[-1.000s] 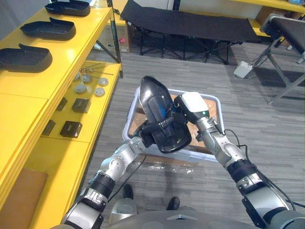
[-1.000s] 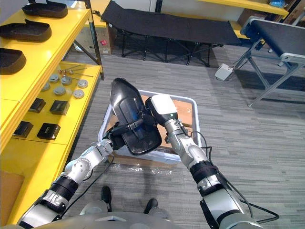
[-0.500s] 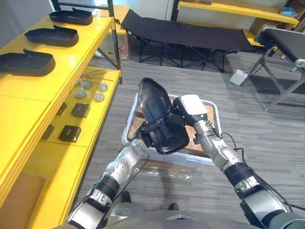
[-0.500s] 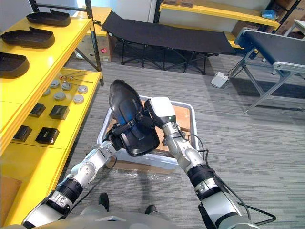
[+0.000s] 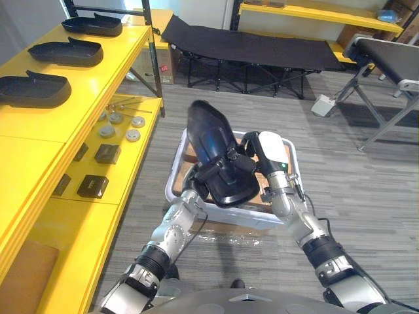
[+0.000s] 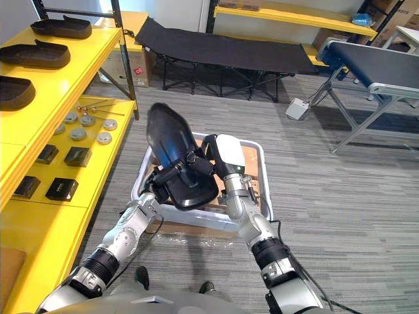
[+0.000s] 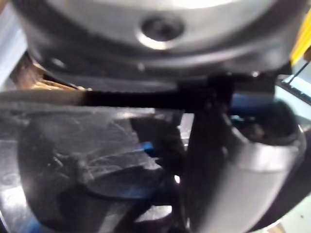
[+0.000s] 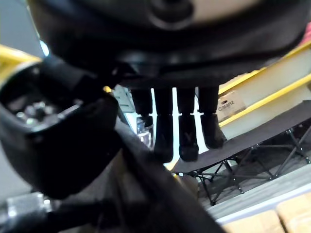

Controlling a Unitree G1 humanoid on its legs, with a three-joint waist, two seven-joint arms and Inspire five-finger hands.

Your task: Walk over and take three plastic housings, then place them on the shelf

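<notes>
Housing (image 5: 213, 140), black and hollow, sits tilted at the centre of the head views with its narrow end toward 11 o'clock. It is held between both hands above a pale bin (image 5: 175, 188) on the floor. Left hand (image 5: 221, 180), in from 7 o'clock, has its fingers curled across the housing's wide lower end and is clamped on it. Right hand (image 5: 270, 149), in from 5 o'clock, lies against the housing's edge at 3 o'clock. Its wrist view shows the fingers (image 8: 187, 131) straight and side by side, apart from the thumb. Yellow shelf (image 5: 98, 78) runs from 9 to 11 o'clock. Three more housings (image 5: 34, 89) lie in a row on its top level, well apart from the held one. Its lower level carries round metal parts (image 5: 121, 124) and black boxes (image 5: 108, 152). Black cot (image 5: 255, 49) stands at 12 o'clock.
</notes>
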